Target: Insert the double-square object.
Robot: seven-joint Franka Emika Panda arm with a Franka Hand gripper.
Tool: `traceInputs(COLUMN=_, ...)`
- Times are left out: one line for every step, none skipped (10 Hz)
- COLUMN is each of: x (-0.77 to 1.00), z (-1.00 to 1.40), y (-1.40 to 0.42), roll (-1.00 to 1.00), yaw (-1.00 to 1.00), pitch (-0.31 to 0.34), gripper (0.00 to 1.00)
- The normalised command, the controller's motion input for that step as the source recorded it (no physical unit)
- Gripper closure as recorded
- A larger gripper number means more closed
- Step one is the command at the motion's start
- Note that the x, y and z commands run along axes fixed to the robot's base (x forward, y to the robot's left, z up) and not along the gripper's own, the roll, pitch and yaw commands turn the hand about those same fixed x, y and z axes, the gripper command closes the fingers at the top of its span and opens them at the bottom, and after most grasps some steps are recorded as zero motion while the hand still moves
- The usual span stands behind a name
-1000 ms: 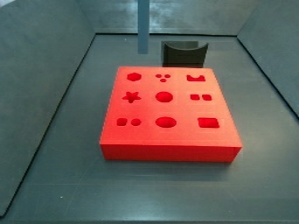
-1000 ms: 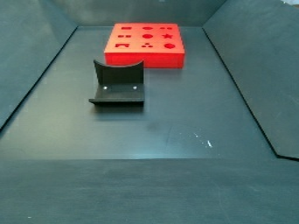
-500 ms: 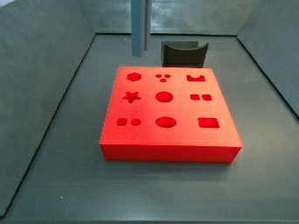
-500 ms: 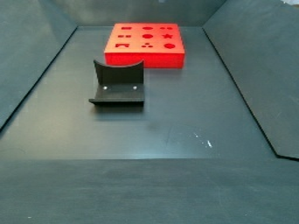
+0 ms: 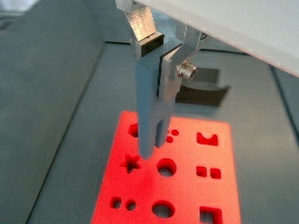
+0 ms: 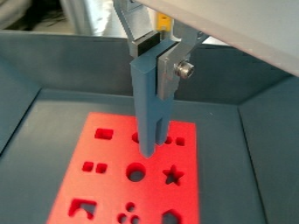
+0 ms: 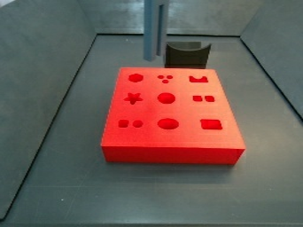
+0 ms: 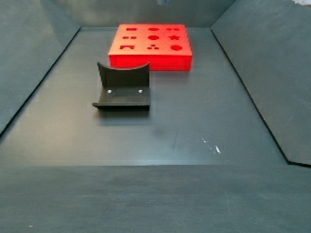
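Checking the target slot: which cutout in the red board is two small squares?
The twin-square cutout, middle row, between the notched cutout and the single square. The gripper, holding the double-square object, hangs above the red board.

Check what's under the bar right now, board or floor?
The bar, held upright in the gripper, hangs over the red board in both wrist views. Star, round and square holes show around it; whatever lies right beneath its lower end is covered.

Gripper [image 5: 160, 54] clamped, pointing downward
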Motion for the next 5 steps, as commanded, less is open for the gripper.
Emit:
traceInputs(x=0.16, z=0.00, y=0.00, roll=-0.02, yaw=-0.99, pitch=0.000, gripper=1.00)
traceInputs(x=0.13, z=-0.05, y=0.00, roll=0.00, yaw=-1.00, pitch=0.000, gripper=1.00)
traceInputs(x=0.00, z=-0.11, y=0.00, roll=0.00, yaw=-1.00, pitch=0.000, gripper=1.00)
traceInputs(x=0.00, z=-0.11, y=0.00, roll=0.00, yaw=-1.00, pitch=0.000, gripper=1.00)
traceInputs(x=0.00, z=-0.11, y=0.00, roll=0.00, yaw=-1.00, pitch=0.000, gripper=1.00)
